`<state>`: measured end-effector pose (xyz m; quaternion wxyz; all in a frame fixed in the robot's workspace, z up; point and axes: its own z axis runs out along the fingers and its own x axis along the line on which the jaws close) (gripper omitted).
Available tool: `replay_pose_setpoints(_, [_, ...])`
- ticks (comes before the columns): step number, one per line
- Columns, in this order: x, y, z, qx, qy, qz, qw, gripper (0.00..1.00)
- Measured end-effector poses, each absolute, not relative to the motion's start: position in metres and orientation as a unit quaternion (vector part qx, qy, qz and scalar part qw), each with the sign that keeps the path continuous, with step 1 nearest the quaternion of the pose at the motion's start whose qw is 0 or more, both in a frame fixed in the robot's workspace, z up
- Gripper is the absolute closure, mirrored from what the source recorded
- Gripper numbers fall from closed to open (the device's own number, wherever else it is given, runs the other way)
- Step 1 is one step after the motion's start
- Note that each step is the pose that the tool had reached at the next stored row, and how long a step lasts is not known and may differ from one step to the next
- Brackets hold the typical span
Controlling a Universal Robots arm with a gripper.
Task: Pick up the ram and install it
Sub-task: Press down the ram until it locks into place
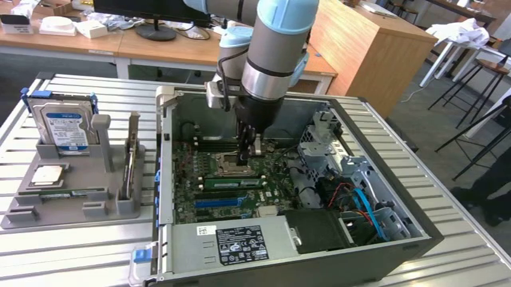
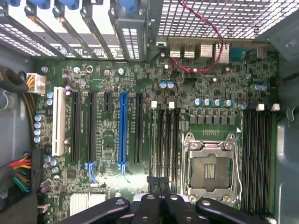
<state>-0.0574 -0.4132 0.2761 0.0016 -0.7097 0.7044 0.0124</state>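
Exterior view first: the arm is reaching straight down into the open computer case (image 1: pixel 383 239) lying on the bench (image 1: pixel 72 257), and the end effector (image 1: pixel 254 149) is hanging low over the motherboard with its fingers clenched together, apparently on nothing. The ram (image 1: pixel 231 182) is showing as a long green strip standing on edge in a memory slot, between the empty processor socket (image 1: pixel 231 165) and the blue slot (image 1: pixel 219 202). I judge that the vertical approach is keeping the tool lined up with the narrow slots and clear of the case walls. In the wrist view the end effector (image 2: pixel 159 183) is pointing its pinched black tips at the end of that row of slots, and the ram (image 2: pixel 151 144) is reading as a thin edge-on line just beside the processor socket's (image 2: pixel 210 168) neighbouring slots. Whether the tips are touching the stick, and whether it is fully seated with its white latches closed, I cannot make out. The arm is hiding part of the board behind it. Off to the exterior view's left, a grey tray (image 1: pixel 20 215) is holding a hard drive (image 1: pixel 64 128) upright.
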Motion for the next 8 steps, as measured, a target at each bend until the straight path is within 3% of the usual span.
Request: replay_pose_setpoints(8, [-0.0671,-0.4132,0.2753,-0.710,0.704,0.012,0.002,0.90])
